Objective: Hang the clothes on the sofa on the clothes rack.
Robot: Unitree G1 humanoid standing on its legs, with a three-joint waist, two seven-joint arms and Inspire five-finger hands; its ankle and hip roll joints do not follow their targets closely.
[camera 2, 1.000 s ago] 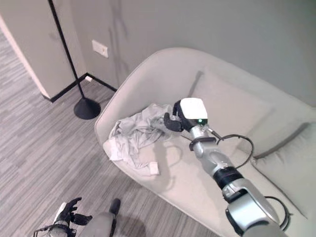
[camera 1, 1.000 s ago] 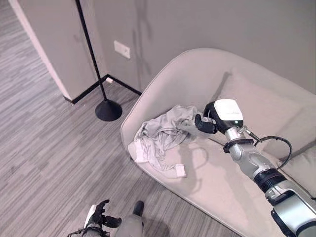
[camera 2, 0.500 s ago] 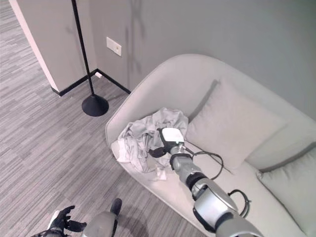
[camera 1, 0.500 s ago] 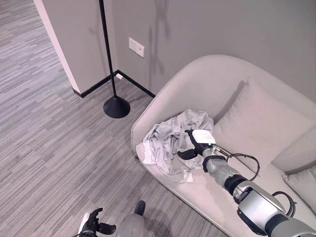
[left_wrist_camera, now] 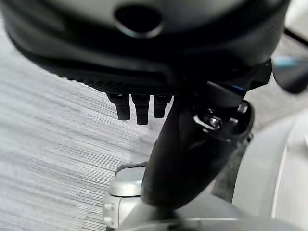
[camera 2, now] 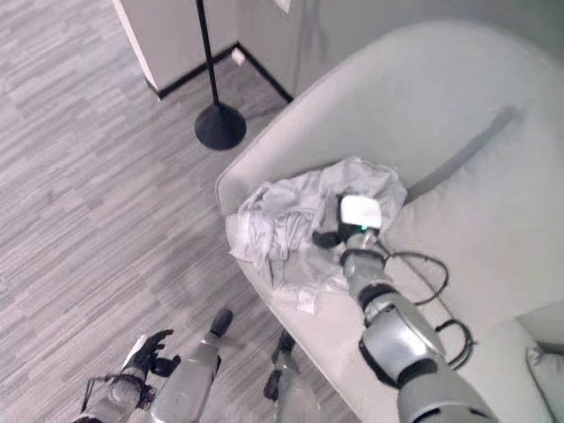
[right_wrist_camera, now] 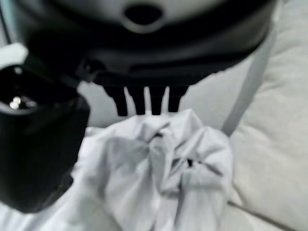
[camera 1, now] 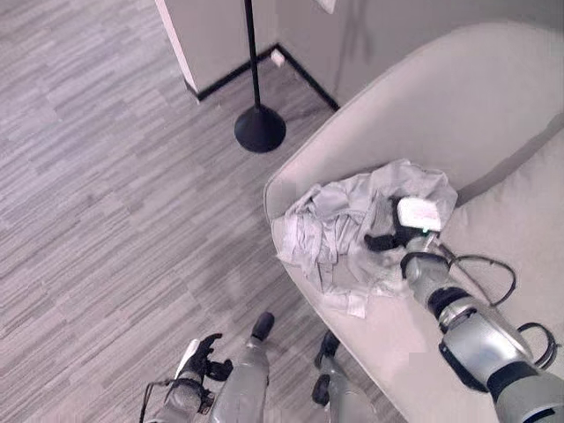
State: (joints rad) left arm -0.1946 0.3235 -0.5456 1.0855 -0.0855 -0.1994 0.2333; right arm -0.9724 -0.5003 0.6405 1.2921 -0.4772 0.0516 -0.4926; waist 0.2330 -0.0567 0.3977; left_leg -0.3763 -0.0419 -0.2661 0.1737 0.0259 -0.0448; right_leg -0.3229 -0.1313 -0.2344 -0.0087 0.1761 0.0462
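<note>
Grey clothes point(camera 1: 352, 225) bunched mid-frame on sofa point(camera 1: 493, 106); right hand point(camera 1: 398, 231) over them, fingers point(right_wrist_camera: 144, 100) straight, released, set to grab. Left hand point(camera 1: 196, 363) lower left, loosely open, idle.

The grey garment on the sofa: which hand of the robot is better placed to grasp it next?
The right hand. It is already over the crumpled grey garment on the sofa, with its fingers open. The left hand hangs low over the floor, apart from the sofa.
</note>
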